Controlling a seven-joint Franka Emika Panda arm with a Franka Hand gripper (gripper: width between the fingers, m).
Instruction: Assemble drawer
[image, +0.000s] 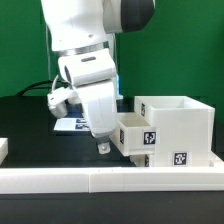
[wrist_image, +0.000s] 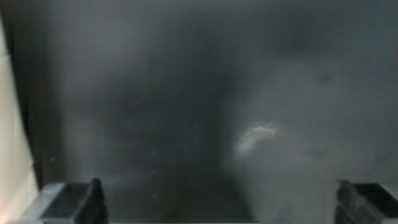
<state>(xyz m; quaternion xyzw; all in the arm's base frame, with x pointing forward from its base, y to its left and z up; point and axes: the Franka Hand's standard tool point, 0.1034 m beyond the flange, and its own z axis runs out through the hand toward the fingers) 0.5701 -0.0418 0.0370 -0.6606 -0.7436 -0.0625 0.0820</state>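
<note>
The white drawer housing (image: 182, 122) stands at the exterior view's right, with square tags on its lower front. A small open-top tray (image: 134, 134) with a tag sticks out of its side facing the arm. My gripper (image: 101, 146) points down at the black table just to the exterior view's left of that tray, close to it, and holds nothing. In the wrist view the gripper (wrist_image: 222, 203) is open. Its two dark fingers (wrist_image: 79, 203) stand wide apart over bare black table. A second tray does not show clearly.
A long low white rail (image: 100, 181) runs along the front of the table. The marker board (image: 68, 125) lies behind the arm. A white piece (image: 3, 150) shows at the exterior view's left edge. A pale strip (wrist_image: 13, 120) borders the wrist view.
</note>
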